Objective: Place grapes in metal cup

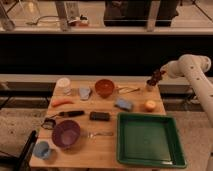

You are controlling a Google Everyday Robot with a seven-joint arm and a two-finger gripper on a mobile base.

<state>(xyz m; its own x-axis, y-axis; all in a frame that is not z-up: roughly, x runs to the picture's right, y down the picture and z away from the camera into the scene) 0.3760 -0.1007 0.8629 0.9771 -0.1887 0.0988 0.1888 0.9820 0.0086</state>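
Pincer (159, 75): you see it at the tabletop's (105, 150) far right corner, clamped on the grapes.
Grapes (156, 77): you find them held directly above the cup, off the tabletop.
Cup (149, 87): upright at the far right corner, just beyond the orange fruit (150, 105).
Tray (146, 160): near right of the tabletop, with the bowl (105, 87) left of the cup.
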